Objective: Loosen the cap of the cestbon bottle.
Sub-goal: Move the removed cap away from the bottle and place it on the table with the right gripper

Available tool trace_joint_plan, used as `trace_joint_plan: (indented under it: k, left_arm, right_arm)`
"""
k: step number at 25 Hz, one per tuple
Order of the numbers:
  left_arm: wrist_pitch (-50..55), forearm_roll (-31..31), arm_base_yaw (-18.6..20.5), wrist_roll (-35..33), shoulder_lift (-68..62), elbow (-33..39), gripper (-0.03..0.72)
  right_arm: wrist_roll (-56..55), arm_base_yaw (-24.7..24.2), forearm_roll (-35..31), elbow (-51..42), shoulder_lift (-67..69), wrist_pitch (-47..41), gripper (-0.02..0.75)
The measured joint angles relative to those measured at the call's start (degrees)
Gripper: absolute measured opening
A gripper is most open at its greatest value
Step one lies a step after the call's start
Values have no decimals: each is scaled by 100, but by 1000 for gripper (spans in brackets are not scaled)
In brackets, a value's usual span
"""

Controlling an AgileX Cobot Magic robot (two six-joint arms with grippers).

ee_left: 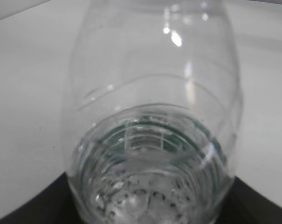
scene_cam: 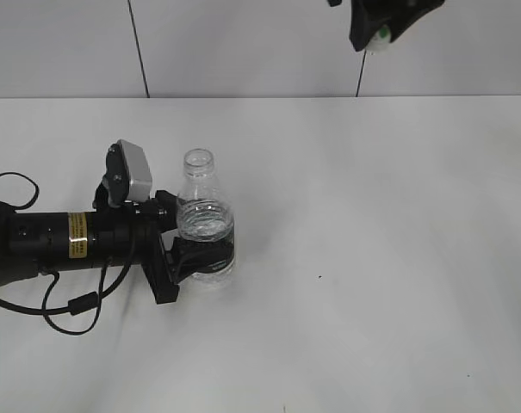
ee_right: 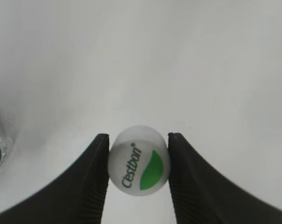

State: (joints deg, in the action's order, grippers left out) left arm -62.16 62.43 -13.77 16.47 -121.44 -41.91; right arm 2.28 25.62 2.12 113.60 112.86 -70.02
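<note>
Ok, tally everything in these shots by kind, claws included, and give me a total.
Bottles: 1, the cestbon bottle, open at the neck, held by the left claw.
Caps: 1, the cap, held off the bottle in the right claw.
Claws: 2.
Tables: 1, the white table.
Total: 5.

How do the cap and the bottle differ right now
The cap is opaque white with a green mark; the bottle is clear. The cap is held off the table by the right gripper; the bottle stands upright on the table, open-necked, clamped by the left gripper. Each is in one gripper's grasp.
</note>
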Motion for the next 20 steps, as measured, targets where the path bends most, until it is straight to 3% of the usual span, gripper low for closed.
trace_joint_plan:
  k: [9, 20]
  left_arm:
    - [0, 0, 0, 0, 0, 0, 412]
    - [-4, 0, 0, 0, 0, 0, 412]
  right_arm:
    - [-18, -786, -92, -1341, 0, 81, 295]
    - [-18, -930, -427, -3782, 0, 2607, 295]
